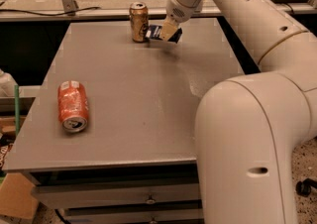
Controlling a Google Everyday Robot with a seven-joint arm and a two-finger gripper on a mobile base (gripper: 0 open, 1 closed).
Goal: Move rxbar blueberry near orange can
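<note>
Near the left edge of the gray counter (138, 99) we see a red can (73, 106) lying on its side, with a silver end facing the front edge. By the far edge, the orange can (139, 21) stands up straight. Just to its right is the rxbar blueberry (154, 32), very close to the can. The gripper (168, 31) opens its fingers at the bar's right end. The big white arm (247, 25) reaches in from the right side.
</note>
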